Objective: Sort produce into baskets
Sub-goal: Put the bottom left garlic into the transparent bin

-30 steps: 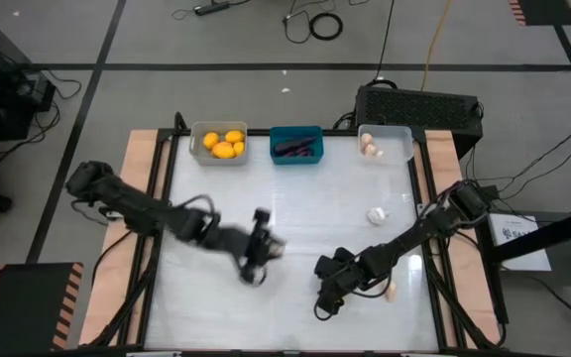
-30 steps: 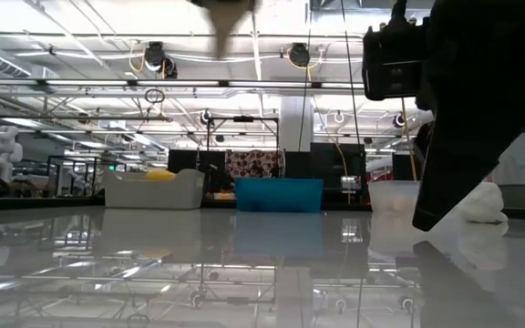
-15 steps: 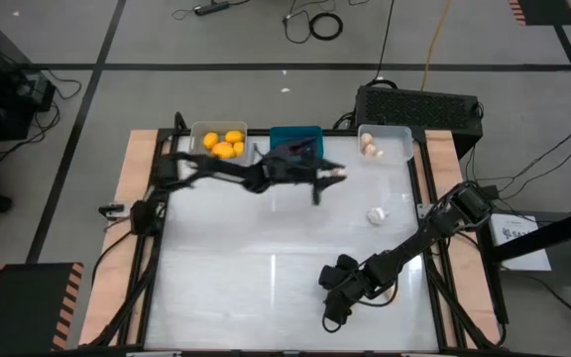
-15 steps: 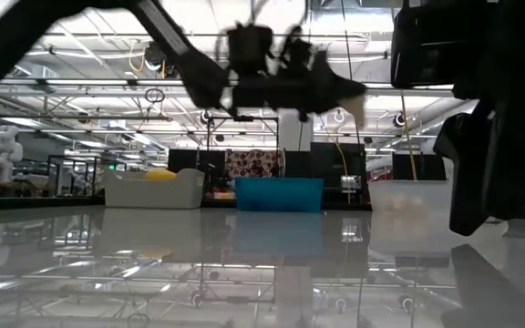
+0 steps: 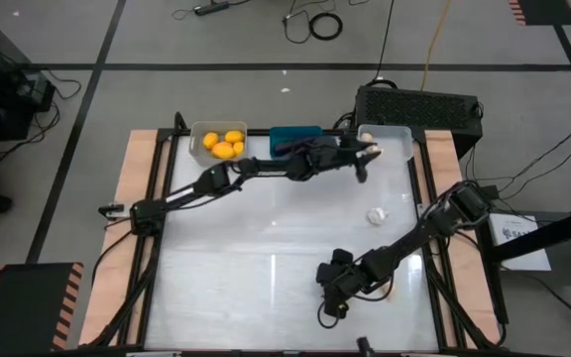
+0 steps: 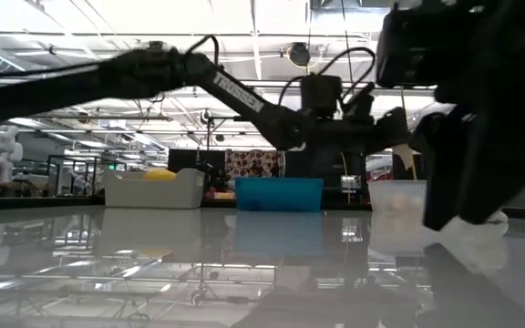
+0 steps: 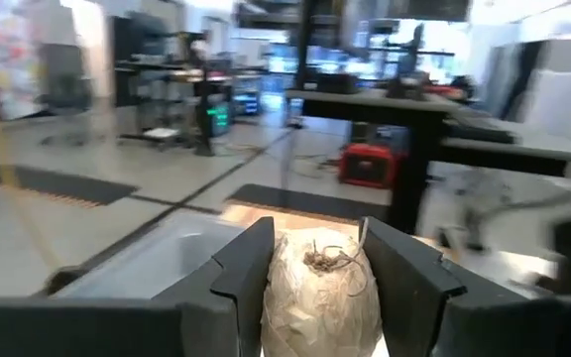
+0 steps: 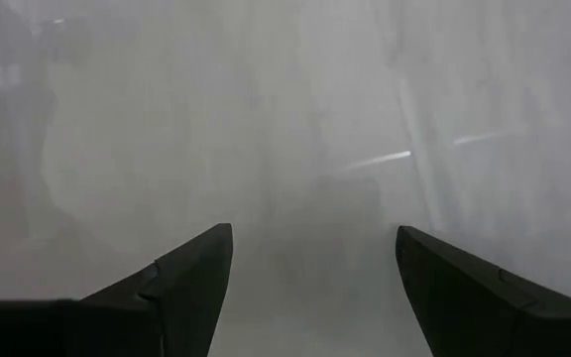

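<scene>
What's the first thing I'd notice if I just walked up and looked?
You'd spot the long left arm stretched right across the table, its left hand squeezing a garlic bulb up by the white basket at the far edge. Next, the bright yellow fruits in the grey basket at the far left. The right hand hangs open near the front edge.

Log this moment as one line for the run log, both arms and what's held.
left gripper: shut on garlic bulb, at translucent white bin | right gripper: open, empty, near front of table | loose garlic bulb on table
</scene>
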Controlling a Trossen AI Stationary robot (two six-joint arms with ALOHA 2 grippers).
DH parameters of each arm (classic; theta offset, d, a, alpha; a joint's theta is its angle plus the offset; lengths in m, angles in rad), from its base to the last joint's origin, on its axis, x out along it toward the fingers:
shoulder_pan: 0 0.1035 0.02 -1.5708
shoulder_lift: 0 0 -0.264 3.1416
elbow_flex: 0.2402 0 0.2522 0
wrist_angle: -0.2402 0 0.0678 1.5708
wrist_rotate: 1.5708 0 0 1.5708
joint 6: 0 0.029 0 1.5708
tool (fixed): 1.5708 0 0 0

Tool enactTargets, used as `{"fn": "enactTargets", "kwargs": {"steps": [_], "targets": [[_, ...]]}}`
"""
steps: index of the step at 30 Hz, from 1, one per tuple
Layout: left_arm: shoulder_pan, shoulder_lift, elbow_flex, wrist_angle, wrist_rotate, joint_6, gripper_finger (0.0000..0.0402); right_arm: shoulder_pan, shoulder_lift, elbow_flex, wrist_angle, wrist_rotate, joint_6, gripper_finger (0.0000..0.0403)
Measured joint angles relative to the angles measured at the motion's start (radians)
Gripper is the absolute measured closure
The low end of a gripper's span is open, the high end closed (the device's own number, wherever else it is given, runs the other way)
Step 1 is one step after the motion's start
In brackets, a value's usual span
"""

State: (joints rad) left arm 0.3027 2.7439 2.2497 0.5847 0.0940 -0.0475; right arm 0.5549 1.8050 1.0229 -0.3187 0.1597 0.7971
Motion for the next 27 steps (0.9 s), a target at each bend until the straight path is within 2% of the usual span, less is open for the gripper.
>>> {"fn": "enactTargets", "kwargs": {"steps": [2, 5, 9, 11, 16, 22, 27], "targets": [[0.004, 0.055, 0.108, -0.056, -0.046, -0.005, 0.0253, -0.011, 0.000, 0.000, 0.000, 0.002, 0.006, 0.0126], [0.025, 0.067, 0.070, 0.082, -0.076, -0.058, 0.0253, -0.026, 0.000, 0.000, -0.001, 0.014, 0.034, 0.0126], [0.061, 0.068, 0.071, 0.031, -0.105, -0.230, 0.0253, -0.039, 0.000, 0.000, 0.010, 0.076, 0.064, 0.0126], [0.074, 0.067, 0.071, 0.000, -0.099, -0.265, 0.0253, -0.047, 0.000, 0.000, 0.007, 0.099, 0.079, 0.0126], [0.071, 0.067, 0.071, -0.017, -0.046, -0.234, 0.0253, -0.058, 0.000, 0.000, 0.007, 0.106, 0.081, 0.0126], [0.051, 0.067, 0.071, -0.018, -0.046, -0.176, 0.0253, -0.057, 0.000, 0.000, 0.008, 0.106, 0.074, 0.0126], [0.034, 0.066, 0.071, -0.056, -0.158, -0.171, 0.0253, -0.061, 0.000, 0.000, 0.008, 0.105, 0.074, 0.0126]]}}
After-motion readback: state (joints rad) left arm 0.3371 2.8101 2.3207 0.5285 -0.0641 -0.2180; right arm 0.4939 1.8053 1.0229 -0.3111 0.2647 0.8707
